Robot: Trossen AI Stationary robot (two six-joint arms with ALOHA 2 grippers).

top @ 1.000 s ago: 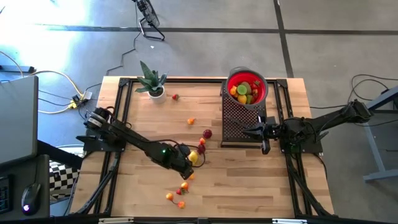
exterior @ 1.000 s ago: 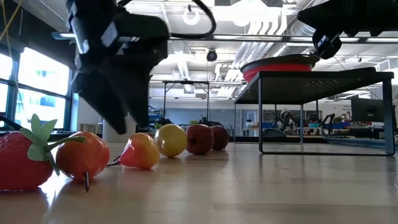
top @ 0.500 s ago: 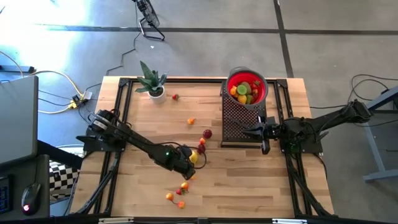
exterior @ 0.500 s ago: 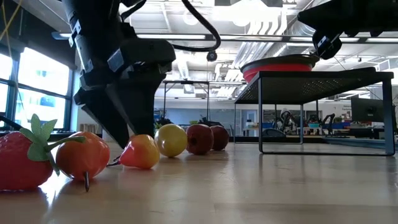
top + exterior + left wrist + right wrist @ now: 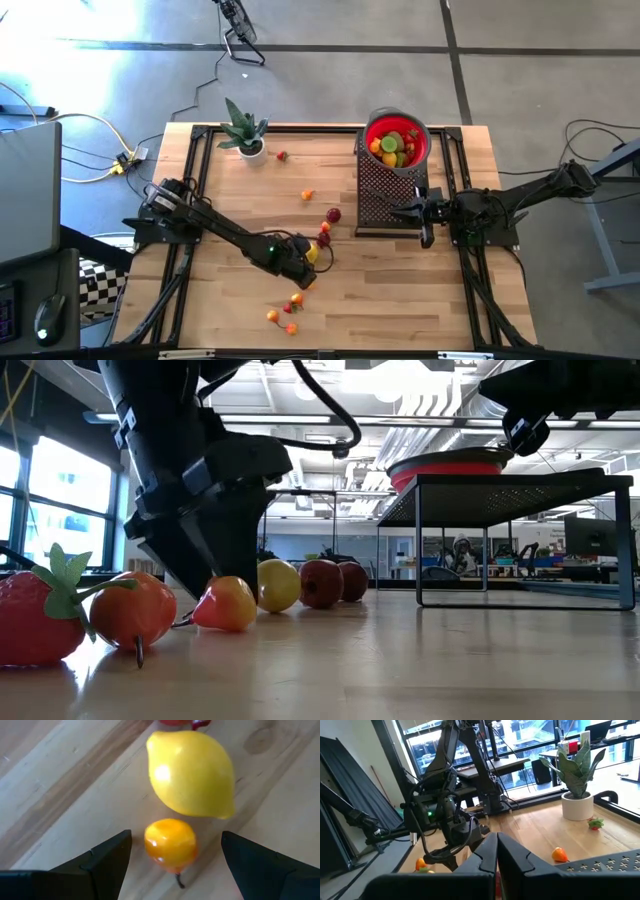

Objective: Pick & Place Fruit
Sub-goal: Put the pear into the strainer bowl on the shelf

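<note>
The left gripper is held wide open and empty, with the small orange fruit centred between its fingers on the table. The lemon lies just beyond, its long axis crosswise. The right gripper is shut, well apart.

No legible text, label, brand, number or sign is to be found in any of the four views.
</note>
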